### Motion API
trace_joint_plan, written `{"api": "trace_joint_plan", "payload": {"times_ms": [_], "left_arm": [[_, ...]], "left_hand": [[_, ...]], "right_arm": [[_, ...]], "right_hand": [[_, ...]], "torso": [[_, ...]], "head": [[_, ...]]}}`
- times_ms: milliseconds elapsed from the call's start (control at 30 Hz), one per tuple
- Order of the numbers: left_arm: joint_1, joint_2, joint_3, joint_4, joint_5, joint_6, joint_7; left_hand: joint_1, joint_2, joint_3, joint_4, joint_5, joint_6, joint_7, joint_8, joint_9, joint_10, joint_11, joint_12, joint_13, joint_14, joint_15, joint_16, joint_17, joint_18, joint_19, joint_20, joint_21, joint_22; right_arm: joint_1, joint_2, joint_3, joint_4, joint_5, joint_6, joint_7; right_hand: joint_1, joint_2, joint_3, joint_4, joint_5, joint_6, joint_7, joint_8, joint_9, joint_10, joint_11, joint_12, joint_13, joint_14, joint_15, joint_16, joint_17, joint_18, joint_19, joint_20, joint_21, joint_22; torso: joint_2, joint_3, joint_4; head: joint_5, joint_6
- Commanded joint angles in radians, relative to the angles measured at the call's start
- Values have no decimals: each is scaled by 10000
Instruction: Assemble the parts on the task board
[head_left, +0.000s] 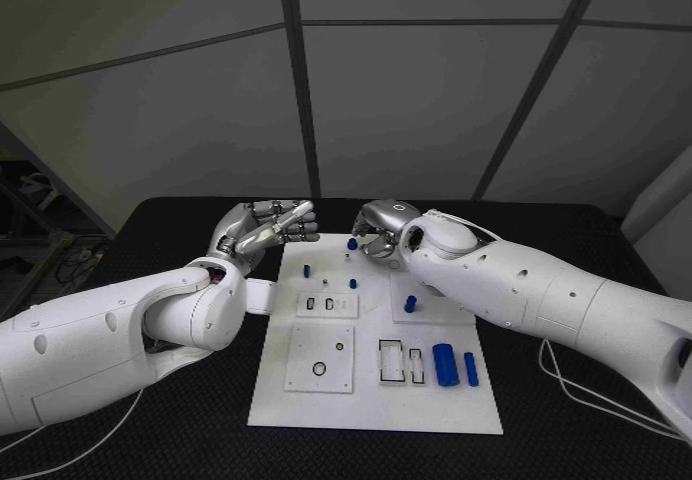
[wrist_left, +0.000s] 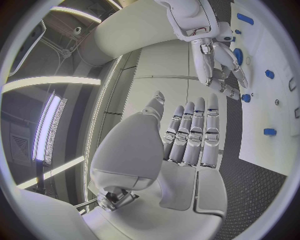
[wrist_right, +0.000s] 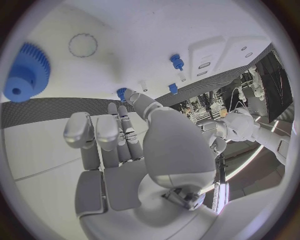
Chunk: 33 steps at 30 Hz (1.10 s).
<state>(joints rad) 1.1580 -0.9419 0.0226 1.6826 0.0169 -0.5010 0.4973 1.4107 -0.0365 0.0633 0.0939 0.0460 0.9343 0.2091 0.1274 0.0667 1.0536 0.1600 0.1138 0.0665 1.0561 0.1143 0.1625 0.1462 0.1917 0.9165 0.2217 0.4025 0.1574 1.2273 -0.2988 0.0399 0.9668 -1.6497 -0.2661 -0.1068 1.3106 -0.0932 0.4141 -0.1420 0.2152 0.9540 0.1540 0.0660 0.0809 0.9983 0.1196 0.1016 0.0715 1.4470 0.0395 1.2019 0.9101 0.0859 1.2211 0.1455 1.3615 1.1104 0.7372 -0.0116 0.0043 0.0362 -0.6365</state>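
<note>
Nearest the robot, the white task board (head_left: 378, 400) shows bare plate along its front edge, and just beyond that two blue cylinders (head_left: 446, 364) lie flat beside a pair of empty rectangular slots (head_left: 391, 361). To their left a small plate with a ring outline (head_left: 319, 370) has nothing in it either. Those loose pieces look to me like work still to do.

Further up the board, a short blue peg (head_left: 410, 303) stands upright on the right-hand plate, and small blue pegs (head_left: 307, 269) stand near the far edge, so some seating seems done. A blue gear (wrist_right: 26, 71) sits on the board near the right hand, apart from a dotted circle (wrist_right: 82, 45) that may be its place.

At the far end both hands hover. The left hand (head_left: 265, 229) is raised off the board's far left corner, fingers straight and together, holding nothing. The right hand (head_left: 378, 231) hangs over the far edge, fingers partly curled; I see nothing between them, though a small blue peg (wrist_right: 121, 93) sits right at its fingertips (wrist_right: 130, 95). My guess: roughly halfway at best.
</note>
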Motion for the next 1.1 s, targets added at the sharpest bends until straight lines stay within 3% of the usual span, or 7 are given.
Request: {"api": "trace_joint_plan", "payload": {"times_ms": [33, 300, 467, 533, 600, 767, 1100], "left_arm": [[19, -47, 11, -13, -79, 165, 17], [18, -197, 9, -90, -79, 216, 9], [17, -199, 7, -203, -79, 269, 4], [17, -184, 6, -245, -79, 287, 6], [16, -170, 6, -276, -79, 300, 5], [14, -119, 5, -339, -79, 329, -4], [11, -24, 4, -445, -79, 361, -22]], "left_hand": [[-71, 25, -4, -71, 39, 4, 41, -50, -17, -24, 36, -59, -12, 1, 73, -34, 9, -106, 24, 27, -59, -15], [-71, 26, -4, -72, 39, 4, 40, -51, -17, -23, 36, -60, -12, 2, 74, -35, 9, -106, 24, 27, -60, -15], [-70, 30, -3, -75, 39, 8, 38, -52, -15, -19, 35, -61, -10, 3, 74, -37, 10, -105, 23, 28, -61, -17], [-70, 31, -2, -76, 39, 10, 37, -52, -15, -17, 34, -61, -9, 4, 74, -38, 11, -105, 23, 29, -62, -17], [-70, 33, -2, -77, 38, 13, 36, -52, -14, -13, 33, -61, -8, 5, 74, -39, 12, -105, 23, 29, -63, -18], [-70, 33, -2, -77, 38, 13, 36, -52, -14, -13, 33, -61, -8, 5, 74, -39, 12, -105, 23, 29, -63, -18], [-70, 33, -2, -77, 38, 13, 36, -52, -14, -13, 33, -61, -8, 5, 74, -39, 12, -105, 23, 29, -63, -18]], "right_arm": [[19, -494, 5, 552, 313, -851, 61], [17, -2681, 14, 2617, 1487, -967, -172], [22, -3579, 33, 3265, 2074, -293, -551], [25, -3797, 41, 3320, 2283, 36, -718], [29, -3907, 45, 3292, 2394, 296, -843], [34, -3890, 51, 3073, 2513, 730, -996], [38, -3257, 53, 2321, 2680, 1077, -1009]], "right_hand": [[74, 40, -61, 48, 111, 178, 84, 73, 54, 297, -57, 190, 32, 22, -120, 15, 20, 114, 140, -68, 24, 90], [-184, -17, -177, 356, 162, 430, 160, 86, 118, 1765, -284, 920, 273, 147, -275, 205, 307, -20, 666, -185, 316, 724], [-343, -422, -722, 524, 370, 349, -44, 67, 119, 3253, -627, 2143, 1064, 354, -563, 673, 1020, -168, 1211, -440, 652, 1418], [-344, -559, -1055, 619, 494, 225, -119, 76, 120, 3479, -722, 3052, 1801, 540, -637, 1231, 1919, -269, 1544, -542, 868, 1863], [-126, -550, -1498, 809, 698, -12, -146, 166, 154, 2846, -724, 5676, 4478, 645, -626, 1802, 2813, -357, 1798, -532, 1047, 2228], [70, -387, -2163, 1504, 834, -569, 82, 410, 256, 2703, -502, 10347, 9500, 831, -390, 2692, 4384, -461, 2187, -369, 1324, 2826], [229, -307, -2350, 1805, 890, -858, 168, 549, 305, 2991, -377, 11347, 10680, 954, -317, 3080, 5175, -538, 2442, -273, 1485, 3189]], "torso": [[-19, 12, -33], [-99, 33, -179], [-156, 68, -270], [-150, 74, -275], [-151, 82, -280], [-117, 86, -257], [-48, 109, -227]], "head": [[-3, 25], [100, 60], [155, 81], [144, 103], [140, 97], [107, 106], [36, 99]]}}
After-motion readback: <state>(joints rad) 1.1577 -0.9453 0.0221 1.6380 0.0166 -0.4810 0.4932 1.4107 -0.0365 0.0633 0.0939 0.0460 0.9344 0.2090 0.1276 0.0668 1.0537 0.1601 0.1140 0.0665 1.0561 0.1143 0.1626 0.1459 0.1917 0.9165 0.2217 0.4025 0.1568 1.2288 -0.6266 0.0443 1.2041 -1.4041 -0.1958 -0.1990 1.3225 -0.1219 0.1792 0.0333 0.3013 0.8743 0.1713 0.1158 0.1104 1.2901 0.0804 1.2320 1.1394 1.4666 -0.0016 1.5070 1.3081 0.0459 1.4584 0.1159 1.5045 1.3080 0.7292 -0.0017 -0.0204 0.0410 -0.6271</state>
